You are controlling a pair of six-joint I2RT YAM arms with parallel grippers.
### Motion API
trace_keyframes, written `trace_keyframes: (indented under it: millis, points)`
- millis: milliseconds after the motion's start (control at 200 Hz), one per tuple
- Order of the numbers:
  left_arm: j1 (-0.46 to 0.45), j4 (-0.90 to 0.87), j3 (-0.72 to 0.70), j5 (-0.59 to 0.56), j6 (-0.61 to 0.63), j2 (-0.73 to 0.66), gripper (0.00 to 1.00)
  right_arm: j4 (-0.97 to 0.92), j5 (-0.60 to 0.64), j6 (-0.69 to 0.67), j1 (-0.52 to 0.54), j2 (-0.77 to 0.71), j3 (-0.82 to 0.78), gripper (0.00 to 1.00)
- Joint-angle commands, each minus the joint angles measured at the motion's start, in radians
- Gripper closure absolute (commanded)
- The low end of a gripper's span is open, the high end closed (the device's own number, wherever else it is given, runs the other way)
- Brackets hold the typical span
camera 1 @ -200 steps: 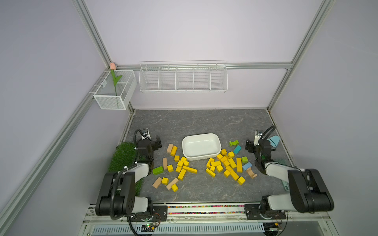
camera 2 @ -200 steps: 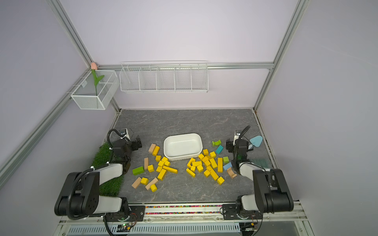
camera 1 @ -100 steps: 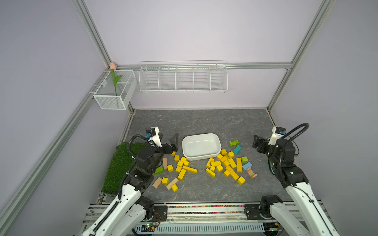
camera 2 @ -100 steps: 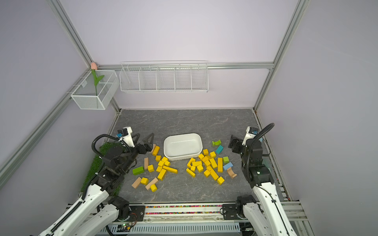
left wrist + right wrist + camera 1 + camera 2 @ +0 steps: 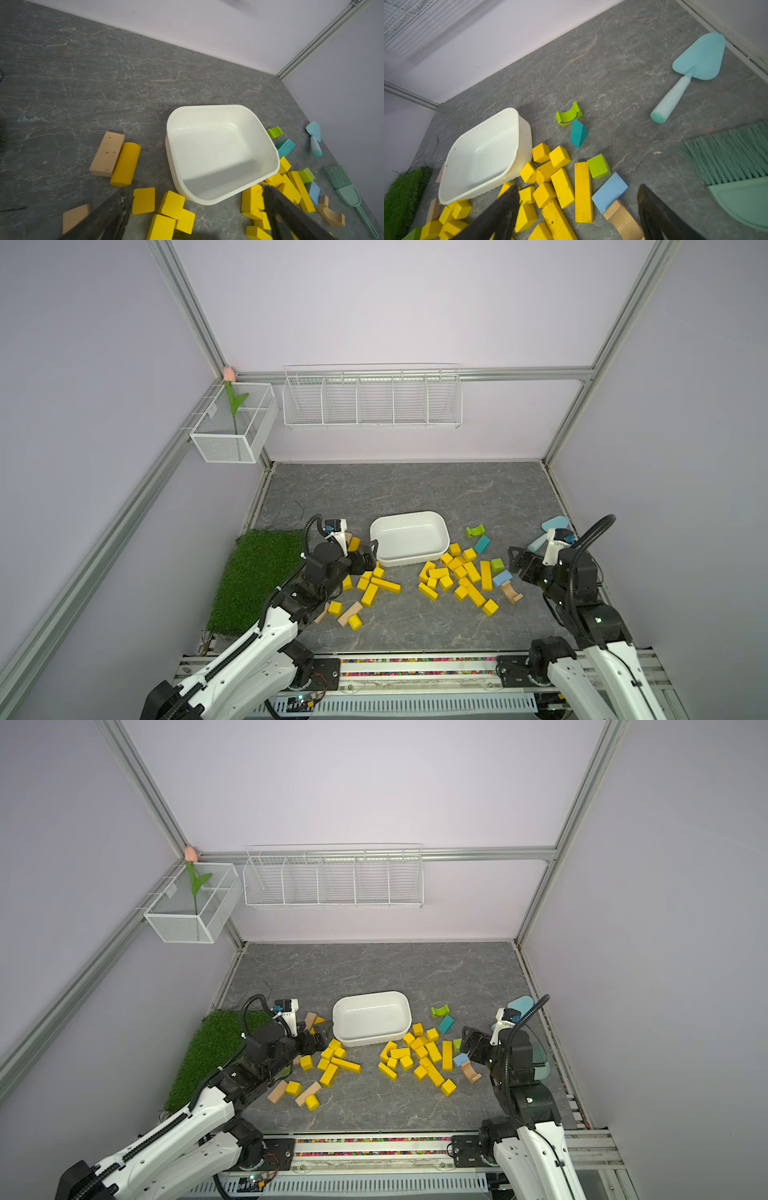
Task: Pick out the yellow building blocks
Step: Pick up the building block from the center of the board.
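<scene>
The yellow blocks (image 5: 471,571) all lie on the table (image 5: 407,489) in two loose groups at the near side of the white tub (image 5: 409,514); none is in the tub. The bigger group sits by the tub's right near corner, mixed with a green cube (image 5: 496,564), a blue block (image 5: 501,578) and a tan arch (image 5: 512,593). The smaller group lies by the left near corner, among tan blocks (image 5: 350,612). The left gripper (image 5: 368,553) hovers over the smaller group just beside the tub, its fingers (image 5: 108,214) wide apart and holding nothing. The right gripper (image 5: 515,562) hangs at the outer edge of the bigger group, fingers (image 5: 654,212) apart and likewise empty. A trowel (image 5: 695,68) and a brush (image 5: 726,153) lie near the right wall.
</scene>
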Motion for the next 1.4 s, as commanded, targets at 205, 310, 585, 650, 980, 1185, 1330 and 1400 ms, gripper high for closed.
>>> trace_keyframes:
  millis: [205,310,585,650,980,1185,1330,1400]
  points:
    - [-0.005,0.098,-0.103,0.052,-0.057,-0.136,0.01,-0.128,-0.180,0.059,0.006,0.243,0.048,0.11]
    - [-0.005,0.106,-0.119,0.010,-0.077,-0.156,0.01,-0.082,-0.272,0.069,0.007,0.246,0.019,0.11]
    - [0.014,0.056,-0.074,-0.027,-0.110,-0.088,0.00,0.145,-0.299,0.238,0.085,0.156,-0.188,0.11]
    - [0.032,0.062,-0.086,-0.024,-0.130,-0.088,0.00,0.173,-0.294,0.251,0.103,0.125,-0.215,0.11]
    - [0.224,0.118,-0.114,0.143,-0.234,0.022,0.12,0.154,-0.248,0.276,0.107,0.032,-0.256,0.08]
    - [0.261,0.094,-0.115,0.154,-0.271,0.038,0.15,0.159,-0.242,0.281,0.109,0.121,-0.238,0.11]
    - [0.262,0.023,-0.114,0.118,-0.294,-0.003,0.17,0.166,-0.234,0.279,0.108,0.168,-0.228,0.11]
    - [0.263,-0.040,-0.105,0.093,-0.307,-0.027,0.17,0.170,-0.233,0.282,0.107,0.148,-0.237,0.06]
